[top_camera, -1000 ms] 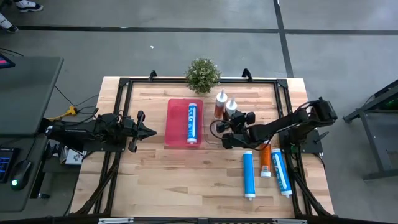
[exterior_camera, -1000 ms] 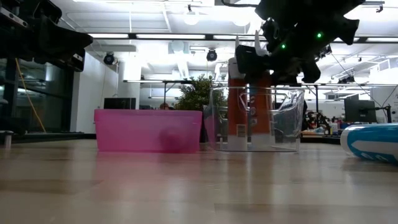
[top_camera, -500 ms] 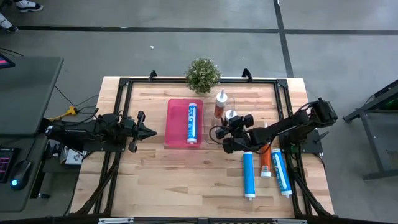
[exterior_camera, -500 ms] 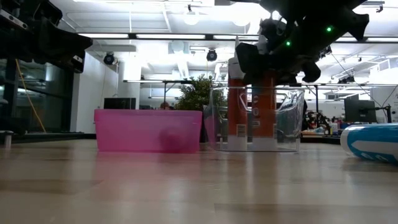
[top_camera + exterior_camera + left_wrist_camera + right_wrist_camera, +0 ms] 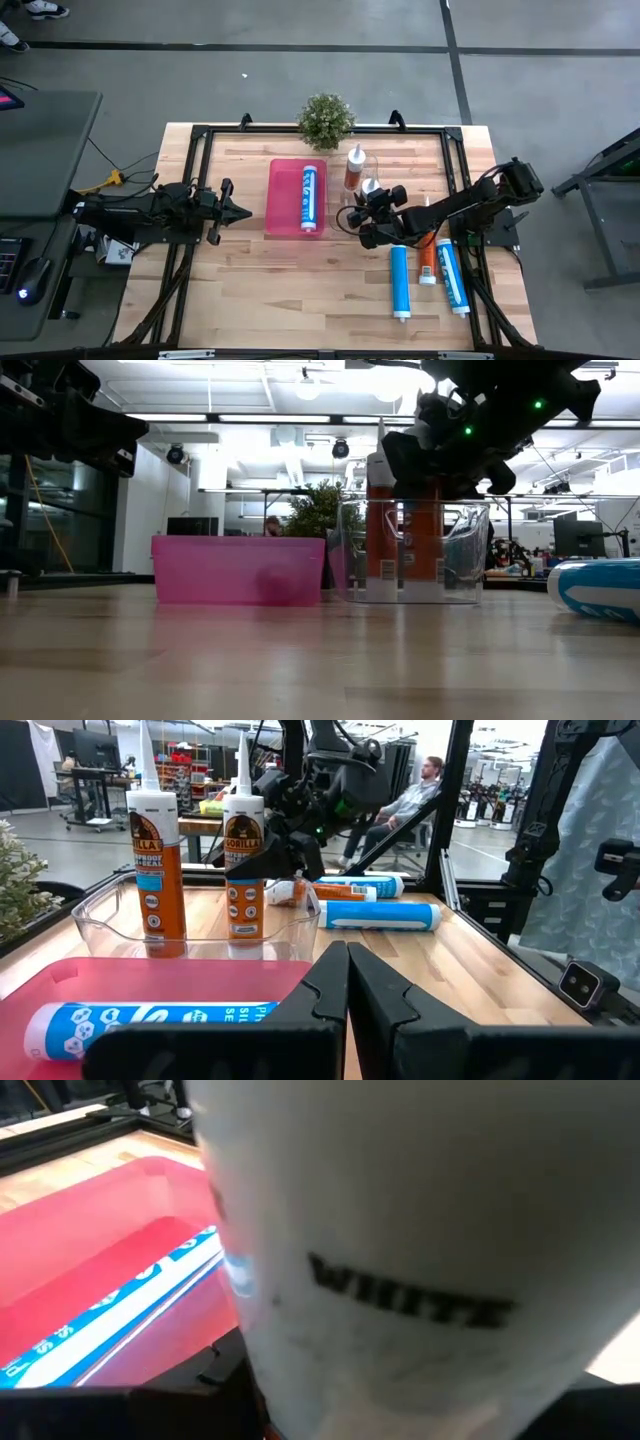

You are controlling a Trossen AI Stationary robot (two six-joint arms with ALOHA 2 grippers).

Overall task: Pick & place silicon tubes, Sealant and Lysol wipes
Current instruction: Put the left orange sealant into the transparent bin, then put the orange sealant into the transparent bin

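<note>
The right gripper is sitting just right of centre in the high view, over the clear bin. Its fingers are clasping the upper part of a white-topped sealant tube, which is standing upright in that bin; the right wrist view is filled by the tube's white body reading "WHITE". A second sealant tube is standing upright beside it in the same bin, apart from the gripper.

The pink tray is lying left of centre in the high view, and one blue-and-white silicone tube is lying lengthwise inside it.

Three more tubes are lying on the wooden table at lower right: a blue tube, a slim orange tube and a blue-and-white tube, side by side.

The left gripper is waiting at the left of the table, its fingers pressed together with nothing between them.

A small potted plant is standing at the table's top edge. A seated person is showing in the room beyond.
</note>
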